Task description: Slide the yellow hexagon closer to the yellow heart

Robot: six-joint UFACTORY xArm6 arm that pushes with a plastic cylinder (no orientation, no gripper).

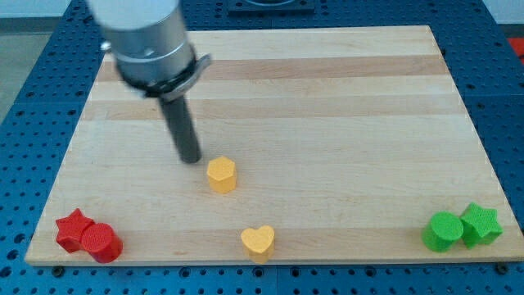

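The yellow hexagon [221,174] sits on the wooden board a little left of the middle, toward the view's bottom. The yellow heart [258,242] lies below it and slightly to the right, near the board's bottom edge. My tip [190,159] rests on the board just up and to the left of the hexagon, a small gap apart from it. The rod rises from there to the grey arm end at the view's top left.
A red star [73,229] and a red cylinder [101,242] touch each other at the board's bottom left corner. A green cylinder [443,230] and a green star [481,224] sit together at the bottom right corner. Blue perforated table surrounds the wooden board [327,98].
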